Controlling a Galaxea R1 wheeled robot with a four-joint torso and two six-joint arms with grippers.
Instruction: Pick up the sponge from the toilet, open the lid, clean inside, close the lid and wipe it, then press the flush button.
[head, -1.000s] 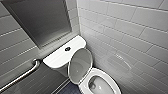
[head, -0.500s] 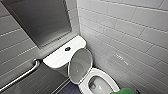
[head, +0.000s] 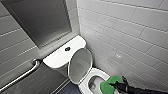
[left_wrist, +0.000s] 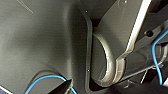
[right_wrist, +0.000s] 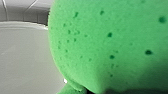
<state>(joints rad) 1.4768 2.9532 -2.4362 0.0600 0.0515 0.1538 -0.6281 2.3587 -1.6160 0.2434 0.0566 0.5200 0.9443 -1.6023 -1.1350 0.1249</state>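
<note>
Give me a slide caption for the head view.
Right gripper holding the green sponge at the toilet bowl, lid raised.

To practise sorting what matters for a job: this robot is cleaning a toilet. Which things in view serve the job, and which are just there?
Job: sponge, in the right gripper; toilet; lid, raised; flush button.
Just there: grab rail; grey wall panel; wall tiles.
</note>
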